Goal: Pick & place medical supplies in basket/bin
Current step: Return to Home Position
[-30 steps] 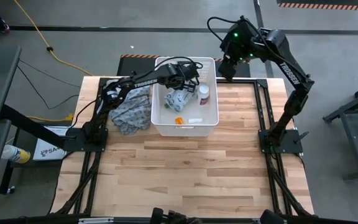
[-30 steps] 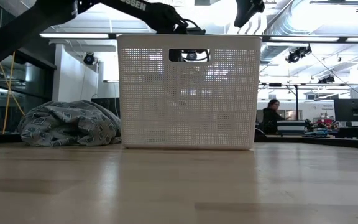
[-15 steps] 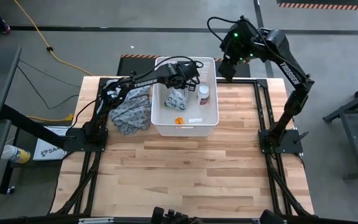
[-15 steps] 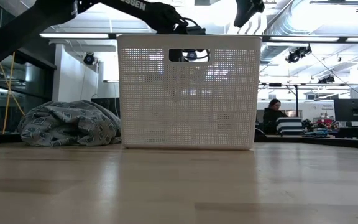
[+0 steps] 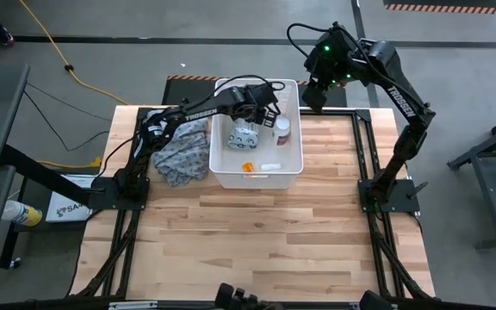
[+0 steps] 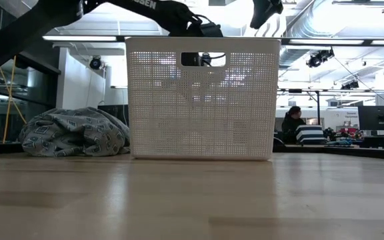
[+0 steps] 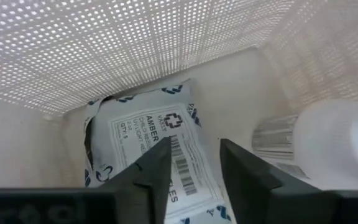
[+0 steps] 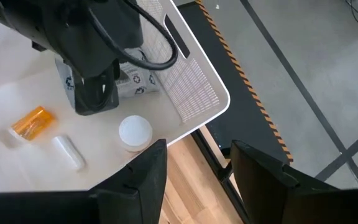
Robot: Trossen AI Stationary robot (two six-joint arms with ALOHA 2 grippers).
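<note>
The white perforated bin (image 5: 222, 176) stands at the table's far middle. On its floor lie the pale green-white packet (image 5: 246, 136) (image 7: 148, 137), the white pill bottle (image 5: 282, 129) (image 7: 328, 134), the tiny orange piece (image 5: 248, 167) (image 8: 33, 121) and the white tube (image 5: 270, 166) (image 8: 67, 151). My left gripper (image 7: 194, 162) (image 5: 263, 108) hangs open inside the bin's far part, just above the packet and touching nothing. My right gripper (image 8: 194, 168) (image 5: 314, 93) waits open in the air beyond the bin's far right corner. The green stick-shaped box is out of view.
The grey-blue patterned cloth (image 5: 183, 151) (image 6: 75, 133) lies bunched against the bin's left wall. The bin walls (image 7: 135, 37) close in around my left gripper. The near half of the table (image 5: 265, 241) is bare wood. A person (image 6: 291, 123) sits in the room far behind.
My left gripper has risen a little within the bin. The packet below it has settled flatter on the bin floor and now lies clear of the fingers. My right arm has kept still.
</note>
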